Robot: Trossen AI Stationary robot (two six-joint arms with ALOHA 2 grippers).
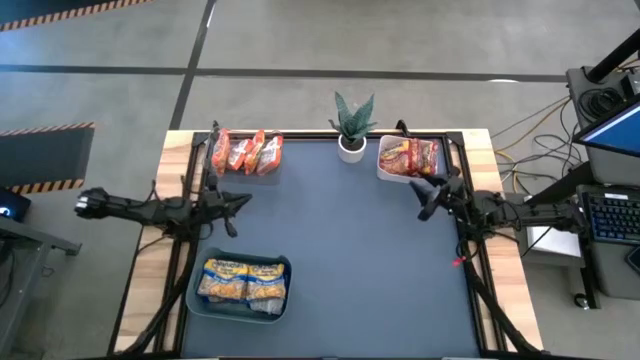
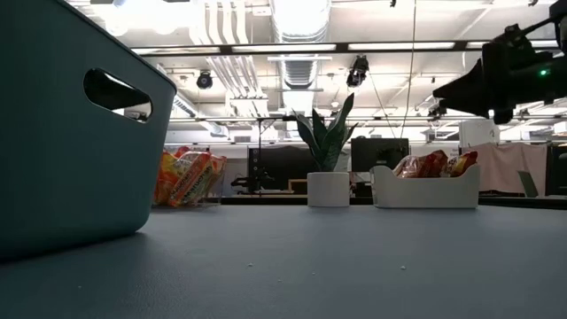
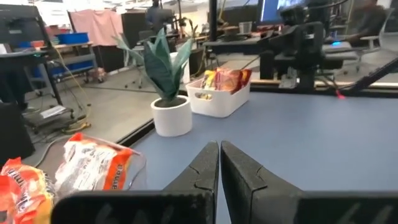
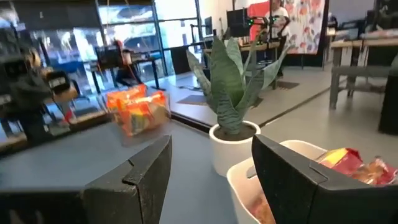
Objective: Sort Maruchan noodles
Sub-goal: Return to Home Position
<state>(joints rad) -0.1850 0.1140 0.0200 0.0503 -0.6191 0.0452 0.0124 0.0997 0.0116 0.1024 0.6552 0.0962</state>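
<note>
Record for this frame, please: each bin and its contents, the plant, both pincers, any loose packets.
transparent bin: far left corner; orange packets
white bin: far right, beside plant; red packets
teal bin: near left; yellow packets
plant: far edge, between transparent and white bins
left pincer: shut, empty, left side
right pincer: open, empty, near white bin
loose packets on mat: none visible
</note>
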